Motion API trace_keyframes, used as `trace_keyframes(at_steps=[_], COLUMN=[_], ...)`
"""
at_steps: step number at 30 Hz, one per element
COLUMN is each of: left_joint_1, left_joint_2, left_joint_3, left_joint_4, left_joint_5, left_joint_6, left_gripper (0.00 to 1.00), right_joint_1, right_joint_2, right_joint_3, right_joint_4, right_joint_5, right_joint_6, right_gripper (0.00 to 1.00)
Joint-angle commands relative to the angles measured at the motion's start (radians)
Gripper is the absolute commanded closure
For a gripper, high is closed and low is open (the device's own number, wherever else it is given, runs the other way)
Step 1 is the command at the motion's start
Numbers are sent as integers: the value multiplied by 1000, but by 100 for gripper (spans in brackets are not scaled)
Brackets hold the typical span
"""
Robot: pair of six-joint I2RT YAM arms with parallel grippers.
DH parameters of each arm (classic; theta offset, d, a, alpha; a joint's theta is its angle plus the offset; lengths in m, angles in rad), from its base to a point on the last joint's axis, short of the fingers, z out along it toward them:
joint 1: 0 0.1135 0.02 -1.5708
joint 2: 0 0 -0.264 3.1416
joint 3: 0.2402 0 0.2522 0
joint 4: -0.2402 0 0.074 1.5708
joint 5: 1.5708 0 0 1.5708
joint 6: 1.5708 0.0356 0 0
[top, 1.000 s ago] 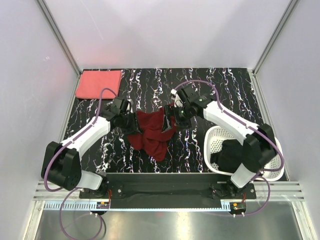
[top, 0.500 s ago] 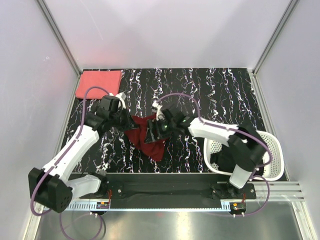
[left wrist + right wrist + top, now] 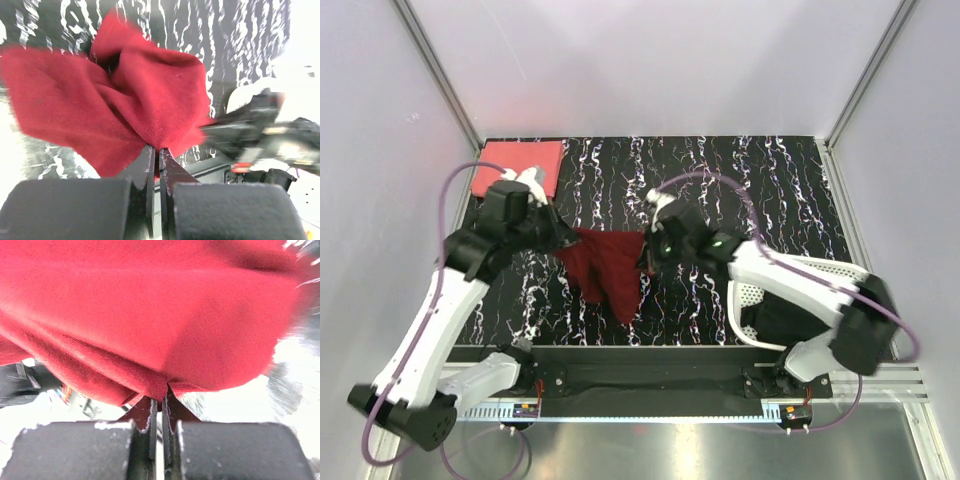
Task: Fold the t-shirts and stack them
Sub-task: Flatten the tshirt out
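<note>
Your 2 arms have pulled apart: left gripper (image 3: pixel 558 240) and right gripper (image 3: pixel 647 258) each clamp the maroon t-shirt (image 3: pixel 610 268), stretched over the black marbled table's (image 3: pixel 750 180) middle. At its far-left corner lies the coral t-shirt (image 3: pixel 517 167); white walls (image 3: pixel 640 70) surround.

Three t-shirts: one held up, one folded, one in a basket.
The dark maroon shirt (image 3: pixel 610 265) is unfolded and rumpled. Its upper edge is pinched by the left gripper (image 3: pixel 558 238) and the right gripper (image 3: pixel 646 252), so it stretches between them over mid-table and sags to a point toward the near edge. The coral pink shirt (image 3: pixel 518 168) lies folded in a flat, neat rectangle at the far left corner of the table (image 3: pixel 770 180) — well apart. The black shirt (image 3: pixel 782 312) sits bunched inside the white basket (image 3: pixel 748 292) at the near right — partly hidden.
</note>
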Motion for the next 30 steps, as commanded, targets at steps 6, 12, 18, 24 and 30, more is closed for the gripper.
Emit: trace_keyframes(at_steps=[6, 12, 18, 24, 30], left_joint_1=[1, 1, -2, -46, -218], left_joint_2=[-228, -31, 447, 396, 215], left_joint_3=[175, 254, 617, 426, 12], left_joint_4=[-132, -67, -105, -67, 192], left_joint_5=[-129, -67, -155, -73, 9], left_joint_6=[40, 32, 87, 133, 60], left_gripper=[100, 81, 26, 30, 31], right_joint_1=[-41, -398, -627, -596, -484], right_joint_2=[-281, -140, 265, 207, 31], right_joint_3=[392, 457, 678, 589, 330], right_joint_4=[-633, -577, -699, -687, -652], right_joint_5=[349, 99, 160, 93, -19], right_joint_6=[-61, -104, -177, -170, -165], right_gripper=[100, 97, 15, 13, 17])
